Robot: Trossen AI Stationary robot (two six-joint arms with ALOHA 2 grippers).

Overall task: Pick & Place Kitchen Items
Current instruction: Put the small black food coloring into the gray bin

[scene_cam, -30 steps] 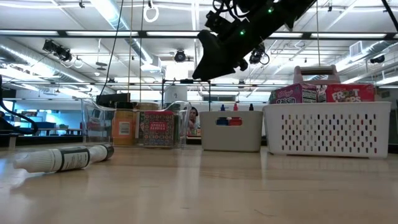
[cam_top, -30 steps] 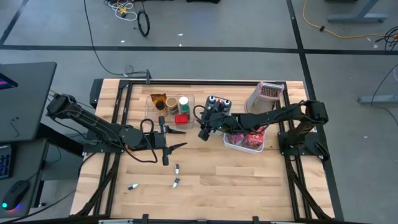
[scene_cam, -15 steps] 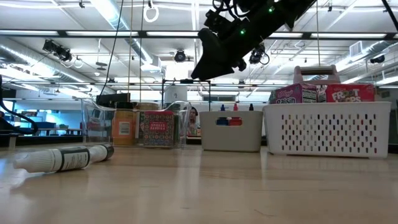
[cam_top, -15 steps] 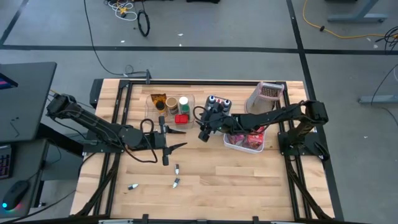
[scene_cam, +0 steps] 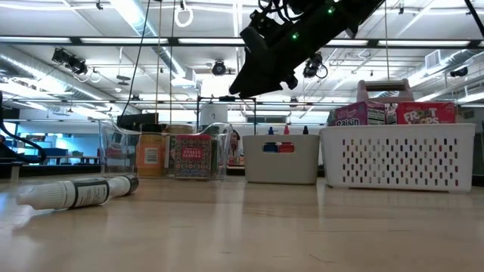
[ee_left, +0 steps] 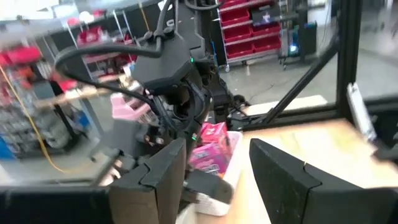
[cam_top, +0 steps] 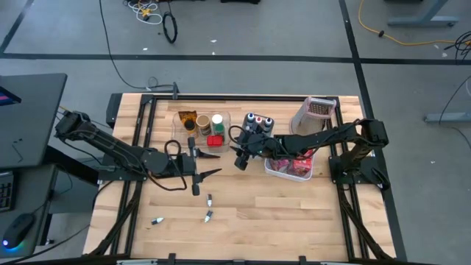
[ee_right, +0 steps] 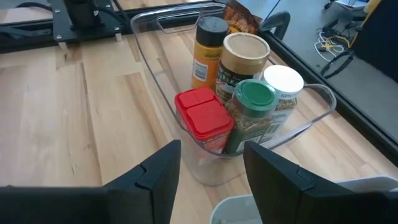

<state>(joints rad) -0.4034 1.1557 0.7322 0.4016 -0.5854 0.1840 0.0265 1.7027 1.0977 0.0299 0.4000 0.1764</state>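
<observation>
Right gripper (cam_top: 241, 157) parted, empty, beside clear bin (ee_right: 298, 127); left gripper (cam_top: 197, 174) seemingly parted.

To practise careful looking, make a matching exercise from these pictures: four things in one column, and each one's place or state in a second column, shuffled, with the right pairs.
Things
1. red-lidded jar
2. cereal boxes
3. small bottles with coloured caps
4. one of three loose bottles

Places or states
A. standing in the grey bin
B. lying on its side on the bare table
C. inside the clear bin
D. standing in the white perforated bin

Pairs: 1-C, 2-D, 3-A, 4-B
</observation>
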